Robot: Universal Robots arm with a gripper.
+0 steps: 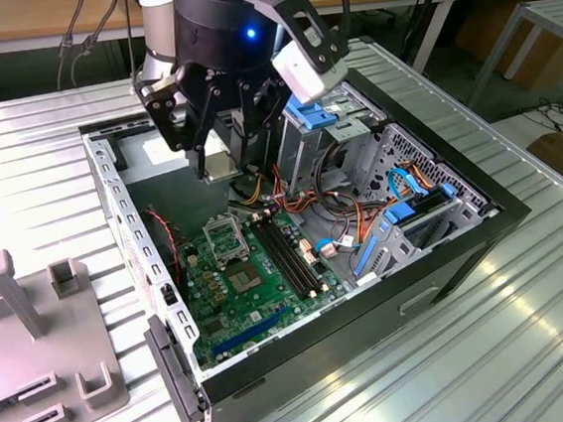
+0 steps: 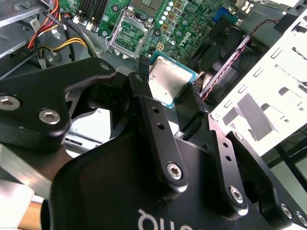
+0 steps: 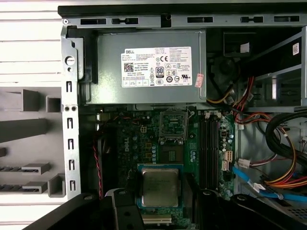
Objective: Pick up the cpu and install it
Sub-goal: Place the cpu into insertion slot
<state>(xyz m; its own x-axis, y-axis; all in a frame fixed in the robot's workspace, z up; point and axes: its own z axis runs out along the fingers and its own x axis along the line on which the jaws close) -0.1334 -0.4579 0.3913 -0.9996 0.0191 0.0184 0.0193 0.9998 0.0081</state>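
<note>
My gripper (image 1: 221, 169) hangs over the open computer case (image 1: 482, 222), shut on the cpu (image 1: 219, 163), a small silver-grey square plate with a teal rim. In the second wrist view the cpu (image 2: 168, 79) sits flat between the two black fingers (image 2: 144, 100) of the gripper (image 2: 168, 88). The first wrist view shows the cpu (image 3: 159, 186) held by the gripper (image 3: 159, 194) above the green board (image 3: 139, 143). The open square socket (image 1: 226, 238) (image 2: 128, 32) (image 3: 172, 122) lies on the board a short way from the cpu, with nothing in it.
A large grey metal box with a white label (image 3: 148, 67) fills the case's end by the socket. Black memory slots (image 1: 291, 260), bundled coloured cables (image 1: 341, 205) and a blue-latched drive cage (image 1: 411, 208) crowd the exterior view's right. A grey fixture (image 1: 23, 326) stands outside the case.
</note>
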